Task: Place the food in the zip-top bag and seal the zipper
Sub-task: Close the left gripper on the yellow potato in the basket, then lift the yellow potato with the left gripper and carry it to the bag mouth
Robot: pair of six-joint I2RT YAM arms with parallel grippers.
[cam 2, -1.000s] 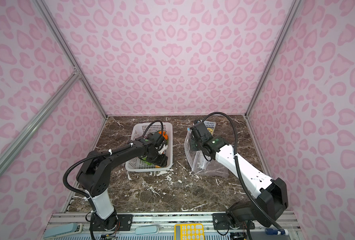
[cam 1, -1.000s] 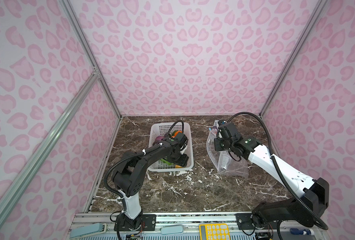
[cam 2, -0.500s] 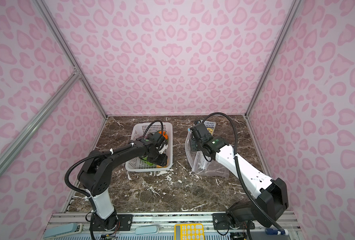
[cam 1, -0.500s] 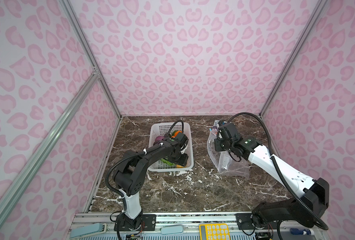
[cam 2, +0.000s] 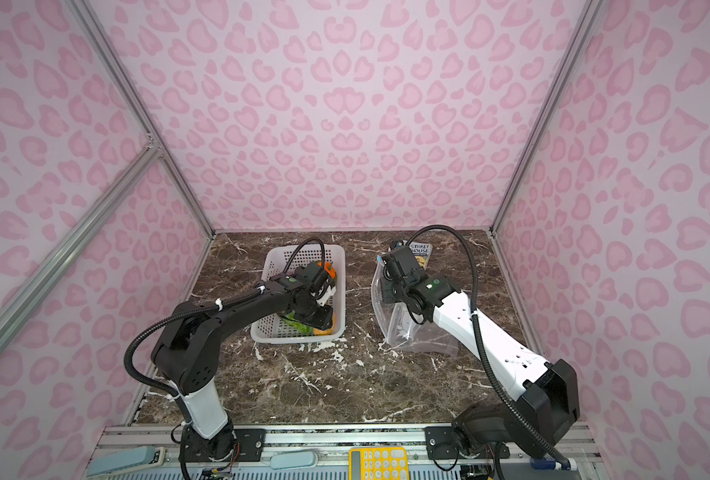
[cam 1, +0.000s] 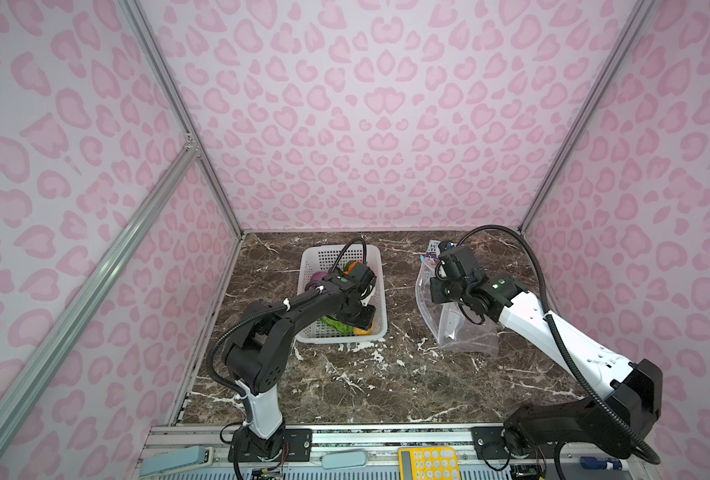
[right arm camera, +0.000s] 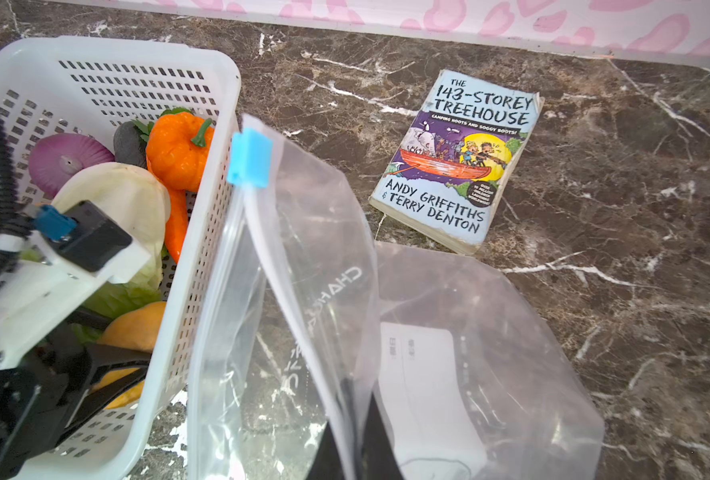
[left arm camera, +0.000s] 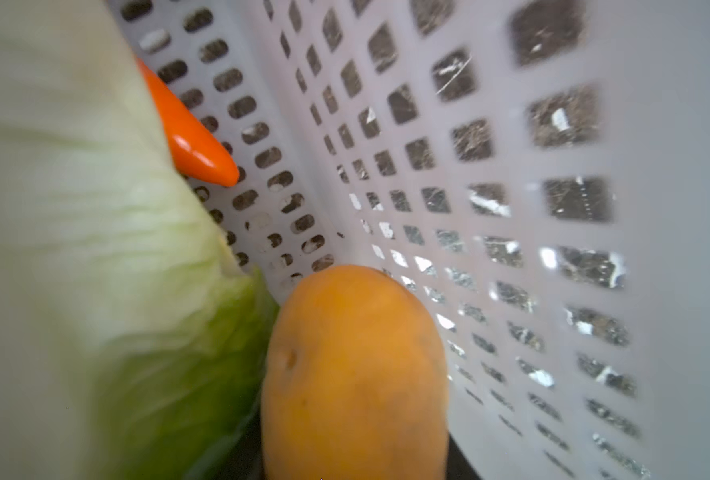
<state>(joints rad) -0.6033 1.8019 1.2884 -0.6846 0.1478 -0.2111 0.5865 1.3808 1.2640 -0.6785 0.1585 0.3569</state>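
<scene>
You're working on a dark marble tabletop [cam 1: 386,386] boxed in by pink-patterned walls [cam 1: 366,124] on the left, right and far sides. A white basket [cam 1: 382,299] left of centre holds the food. A book [right arm camera: 457,162] lies flat just beyond the zip-top bag [cam 1: 465,332], which stands right of centre with the blue slider [right arm camera: 248,162] at its far end. Your left gripper [right arm camera: 112,374] is down in the basket's near end, jaws either side of a potato [left arm camera: 353,374]. Whether they pinch it, you can't tell. The cabbage [left arm camera: 74,249] and carrot [left arm camera: 191,141] crowd it there. Your right gripper [right arm camera: 353,457] is clamped on the bag's mouth edge. Open marble runs between basket and bag and across the near half.
</scene>
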